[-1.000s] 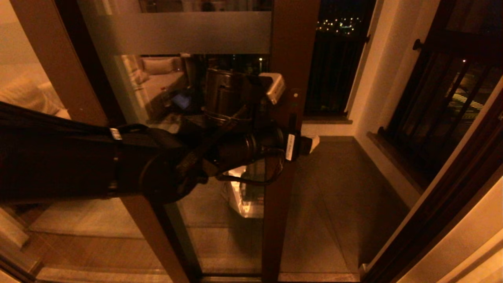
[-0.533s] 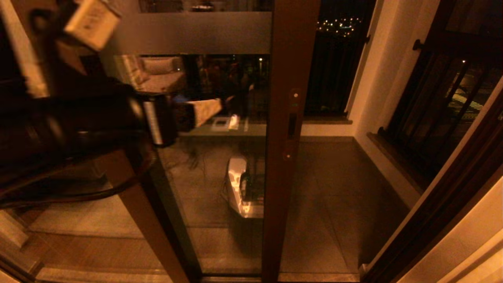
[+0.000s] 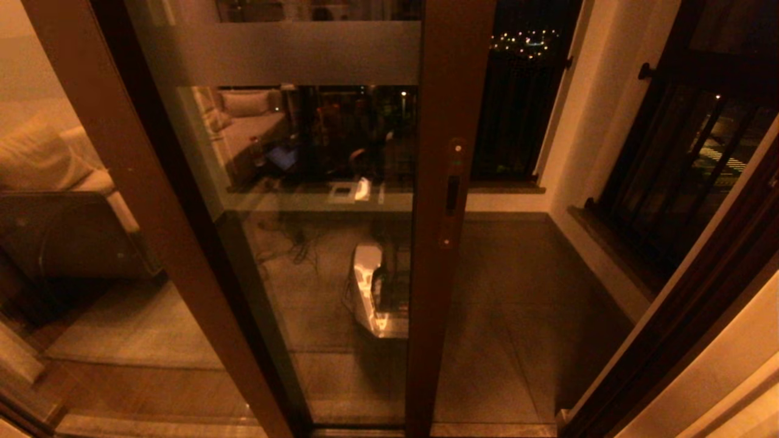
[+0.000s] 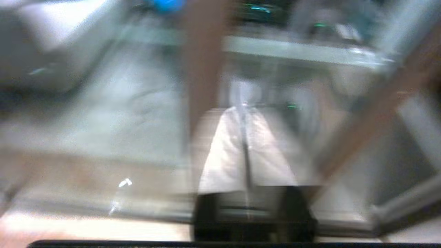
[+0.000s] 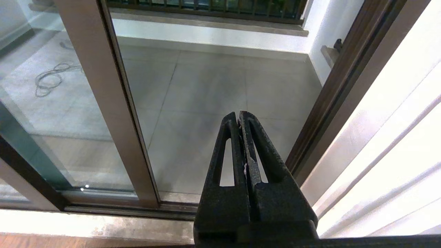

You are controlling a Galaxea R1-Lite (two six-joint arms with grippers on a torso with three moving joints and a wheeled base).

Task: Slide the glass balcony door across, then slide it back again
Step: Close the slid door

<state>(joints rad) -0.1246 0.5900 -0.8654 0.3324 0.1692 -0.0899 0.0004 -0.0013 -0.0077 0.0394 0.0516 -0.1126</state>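
The tall clear glass balcony door in its dark brown frame, frosted band near its top, stands partway across the opening above the tiled balcony floor. Left pincer closed, holding nothing; right pincer closed, empty.

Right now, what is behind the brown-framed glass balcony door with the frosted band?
Through the brown-framed glass balcony door: grey tiled balcony floor, a pale ledge, a coiled cable. Reflections cover much of the pane; the brown stile hides a strip.
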